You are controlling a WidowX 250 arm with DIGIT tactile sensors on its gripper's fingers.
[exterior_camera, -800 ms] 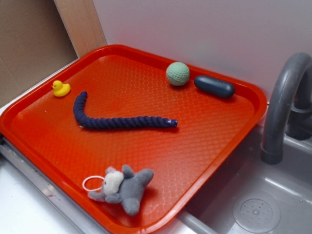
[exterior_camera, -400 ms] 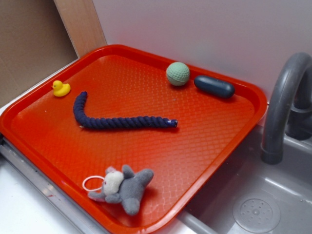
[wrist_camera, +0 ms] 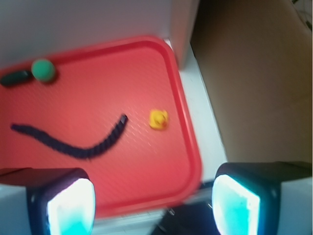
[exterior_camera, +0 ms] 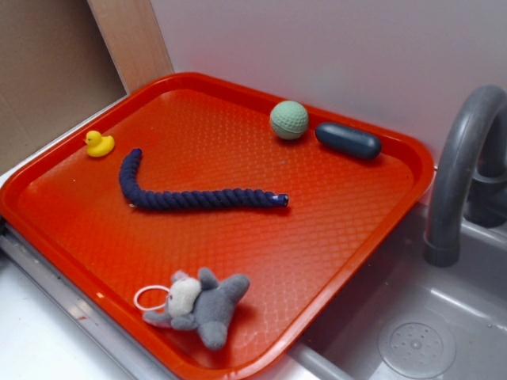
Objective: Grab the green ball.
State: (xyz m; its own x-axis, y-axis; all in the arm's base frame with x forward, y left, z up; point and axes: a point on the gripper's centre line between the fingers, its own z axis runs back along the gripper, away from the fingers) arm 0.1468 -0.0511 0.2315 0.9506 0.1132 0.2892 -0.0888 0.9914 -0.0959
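Nothing done yet. Green ball (exterior_camera: 289, 119) sits untouched at far side of red tray (exterior_camera: 360, 218), beside blue capsule (exterior_camera: 348, 140). Gripper (wrist_camera: 152, 199) spread wide, empty, well apart from ball; approach, descent, grasp remain.

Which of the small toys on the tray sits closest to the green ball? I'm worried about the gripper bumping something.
The dark blue capsule, just beside the green ball; duck, rope and plush lie well away.

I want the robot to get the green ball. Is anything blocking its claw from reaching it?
Nothing visible blocks it. The open gripper is high, far from the green ball. Only the dark blue capsule lies close beside the ball.
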